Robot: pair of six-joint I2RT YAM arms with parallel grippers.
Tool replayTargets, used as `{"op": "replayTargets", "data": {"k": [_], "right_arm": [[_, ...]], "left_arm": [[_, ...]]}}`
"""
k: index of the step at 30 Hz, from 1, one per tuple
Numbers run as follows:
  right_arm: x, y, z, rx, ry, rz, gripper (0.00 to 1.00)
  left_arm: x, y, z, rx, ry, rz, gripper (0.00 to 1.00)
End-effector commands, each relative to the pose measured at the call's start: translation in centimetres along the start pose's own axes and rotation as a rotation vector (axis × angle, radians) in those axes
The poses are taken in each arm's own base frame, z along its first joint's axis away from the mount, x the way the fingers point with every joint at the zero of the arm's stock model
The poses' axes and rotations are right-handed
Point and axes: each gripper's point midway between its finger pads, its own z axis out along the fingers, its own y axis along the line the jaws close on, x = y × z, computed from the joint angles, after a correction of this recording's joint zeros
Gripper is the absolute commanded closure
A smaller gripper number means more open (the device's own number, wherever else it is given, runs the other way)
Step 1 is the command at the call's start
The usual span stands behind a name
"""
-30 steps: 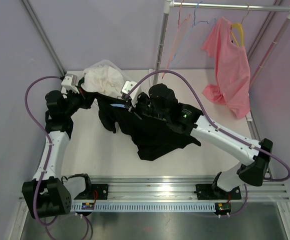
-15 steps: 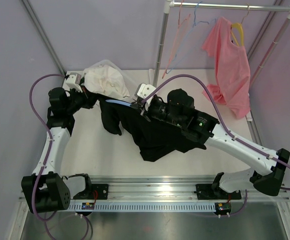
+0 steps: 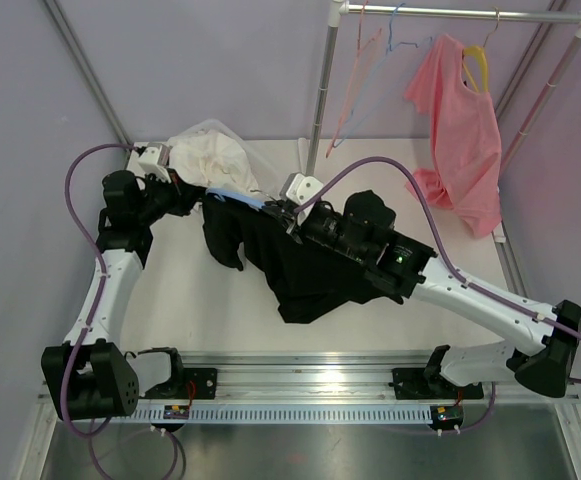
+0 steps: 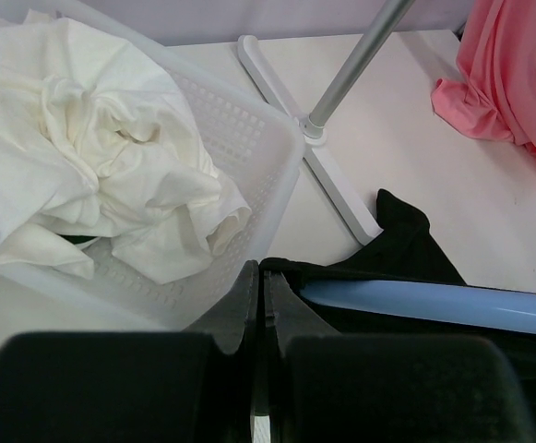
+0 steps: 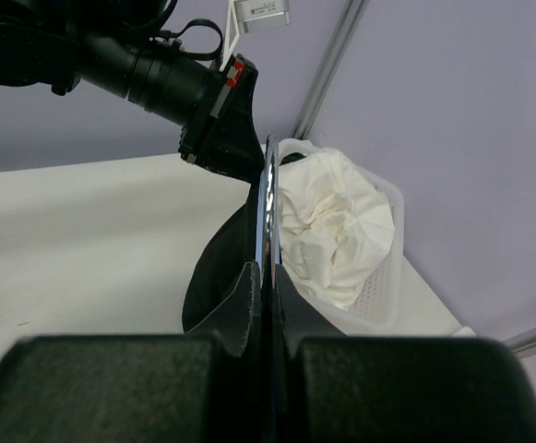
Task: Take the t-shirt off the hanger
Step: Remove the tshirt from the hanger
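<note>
Pinching an edge of a black cotton t-shirt (image 3: 310, 265) in the left hand (image 4: 261, 277), fingers pressed together on the fabric. Clamping a pale-blue plastic hanger (image 4: 434, 305) in the right hand (image 5: 266, 272), jaws closed flat on it. Stretching shirt and hanger between the two hands, with the hanger running inside the garment and the bulk of the cloth sagging below the right hand onto the white surface (image 3: 200, 310). Sitting just behind the left hand: a white perforated plastic basket (image 4: 268, 138) holding crumpled cream cloth (image 4: 92, 157). Hanging well beyond the right hand, on a rail: a pink shirt (image 3: 465, 140).
</note>
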Motion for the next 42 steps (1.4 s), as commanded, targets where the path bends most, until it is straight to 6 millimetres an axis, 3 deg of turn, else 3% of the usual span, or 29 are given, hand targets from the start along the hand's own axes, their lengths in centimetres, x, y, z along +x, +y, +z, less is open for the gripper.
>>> {"op": "replayTargets", "data": {"k": [1,2,3,7,11,14,17,21,25,31,37,40,42], "right_arm": [[-8.0,-2.7,-2.3,0.116,-0.28,-0.002,1.0],[-7.5,-2.6,-2.3,0.122,-0.28,0.001,1.0],[-8.7,-3.0,-2.9,0.142,-0.335,0.006,1.0],[-8.8,-3.7,-3.5,0.191,-0.364,0.017,1.0],[-8.8,-4.0,-3.9,0.213,-0.383,0.039,1.0],[-10.4,-4.9,-4.8,0.268,-0.505,0.08,1.0],[-10.0,-5.7,-4.8,0.335,-0.563,0.138,1.0],[-10.2,-5.9,-4.2,0.348,-0.627,0.199,1.0],[-10.8,-5.4,-4.4,0.332,-0.742,0.217,1.0],[-10.1,-6.1,-4.9,0.418,-0.851,0.177,1.0],[-10.0,-6.2,-6.3,0.446,-0.911,0.158,1.0],[-10.4,-6.2,-7.1,0.448,-0.944,0.162,1.0],[-10.3,-6.6,-7.3,0.468,-0.942,0.173,1.0]], "left_arm": [[-2.0,1.0,0.0,-0.057,-0.042,0.044,1.0],[-2.1,0.9,0.0,-0.058,-0.047,0.047,1.0],[-2.0,0.9,0.0,-0.058,-0.046,0.048,1.0],[-2.2,1.3,-0.2,-0.085,-0.051,0.049,1.0],[-2.0,0.5,-0.1,-0.036,-0.05,0.05,1.0],[-2.1,0.1,-0.2,-0.021,-0.063,0.049,1.0],[-2.0,-0.6,-0.5,-0.002,-0.065,0.055,1.0],[-2.0,-3.3,-0.8,0.075,-0.087,0.142,1.0],[-1.2,-7.9,-0.8,0.174,-0.085,0.258,0.99],[0.8,-11.5,-1.8,0.285,-0.072,0.376,0.96],[3.2,-14.5,-2.1,0.392,-0.022,0.487,0.91],[4.2,-15.5,-2.0,0.402,-0.006,0.543,0.84],[4.3,-15.3,-2.0,0.374,-0.028,0.57,0.83]]}}
